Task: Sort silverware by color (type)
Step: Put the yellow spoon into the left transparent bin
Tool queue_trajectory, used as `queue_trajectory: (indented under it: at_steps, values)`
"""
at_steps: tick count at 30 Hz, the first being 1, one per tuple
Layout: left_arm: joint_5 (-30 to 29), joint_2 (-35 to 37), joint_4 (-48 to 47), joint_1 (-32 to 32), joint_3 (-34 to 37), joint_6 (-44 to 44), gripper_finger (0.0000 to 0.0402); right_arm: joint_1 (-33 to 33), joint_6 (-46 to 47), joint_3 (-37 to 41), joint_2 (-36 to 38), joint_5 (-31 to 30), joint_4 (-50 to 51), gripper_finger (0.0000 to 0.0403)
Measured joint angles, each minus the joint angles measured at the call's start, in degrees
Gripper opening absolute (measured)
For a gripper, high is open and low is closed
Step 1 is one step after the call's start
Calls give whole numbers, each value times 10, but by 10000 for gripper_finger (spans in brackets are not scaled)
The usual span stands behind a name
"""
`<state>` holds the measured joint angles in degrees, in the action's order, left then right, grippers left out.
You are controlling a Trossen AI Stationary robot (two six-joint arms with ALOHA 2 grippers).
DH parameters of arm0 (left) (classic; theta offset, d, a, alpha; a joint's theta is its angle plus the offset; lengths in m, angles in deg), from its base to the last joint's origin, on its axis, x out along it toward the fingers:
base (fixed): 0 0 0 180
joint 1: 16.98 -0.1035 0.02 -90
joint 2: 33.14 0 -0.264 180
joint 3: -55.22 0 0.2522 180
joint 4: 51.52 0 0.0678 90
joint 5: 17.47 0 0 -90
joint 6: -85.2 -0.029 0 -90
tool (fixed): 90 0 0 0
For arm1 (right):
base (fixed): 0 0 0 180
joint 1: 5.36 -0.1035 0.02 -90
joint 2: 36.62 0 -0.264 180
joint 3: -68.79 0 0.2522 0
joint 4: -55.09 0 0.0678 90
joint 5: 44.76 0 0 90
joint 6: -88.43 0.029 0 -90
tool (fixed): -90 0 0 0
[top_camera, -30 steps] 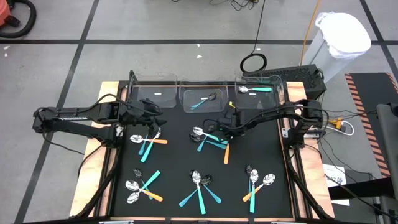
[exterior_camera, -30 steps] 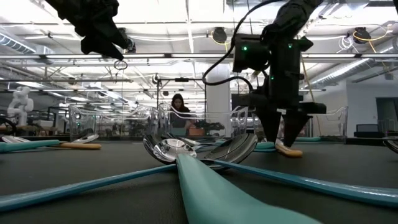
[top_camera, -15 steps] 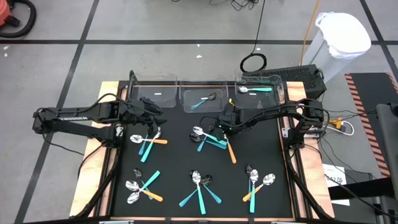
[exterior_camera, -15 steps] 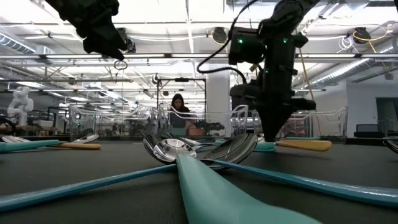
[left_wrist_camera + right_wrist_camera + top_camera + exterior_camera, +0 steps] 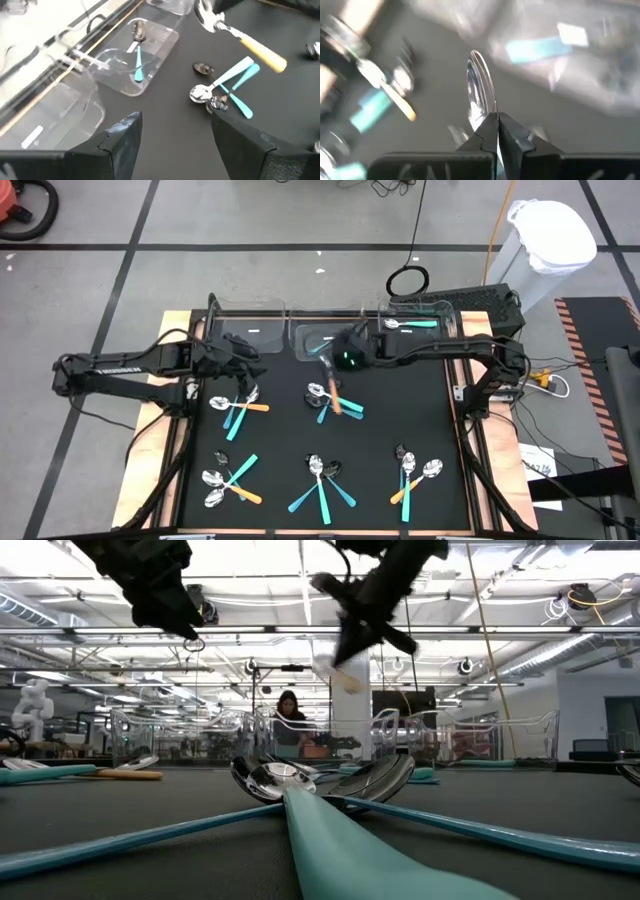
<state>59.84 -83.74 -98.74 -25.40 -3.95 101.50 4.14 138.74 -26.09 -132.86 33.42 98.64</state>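
Low view: right claw [image 5: 345, 635] pinches an orange-handled spoon [image 5: 335, 670] above the black mat [image 5: 500, 805]; left claw [image 5: 172, 132] spread.

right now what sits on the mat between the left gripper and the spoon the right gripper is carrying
In the left wrist view, a teal spoon cluster lies between the left gripper and the orange-handled spoon.

Clear bins [image 5: 247, 330]: three, in a row just past my right jaws. Teal-handled spoons in bins: two, one [image 5: 137, 62] in the middle bin, one [image 5: 415, 324] in the bin beyond it. One orange-handled spoon [image 5: 255, 47] is clamped in my right jaws; three more orange handles lie on the tabletop [image 5: 290, 440]. Spoon heaps [image 5: 322, 480] below my jaws: five. Teal handles there cross; no sure count.
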Motion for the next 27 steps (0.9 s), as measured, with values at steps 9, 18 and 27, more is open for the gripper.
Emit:
queue_trajectory:
  at_steps: [9, 18, 27]
  values:
    - [-10, 1, 20, -53, -1, 35, 240, 66, -12, -1, -59, -34, -309, 1]
    - [-9, 2, 10, -63, -17, 44, 240, 98, 36, -1, -164, -103, -521, 0]
    - [-9, 2, 5, -63, -17, 44, 240, 104, -56, -110, -279, -155, -593, 0]
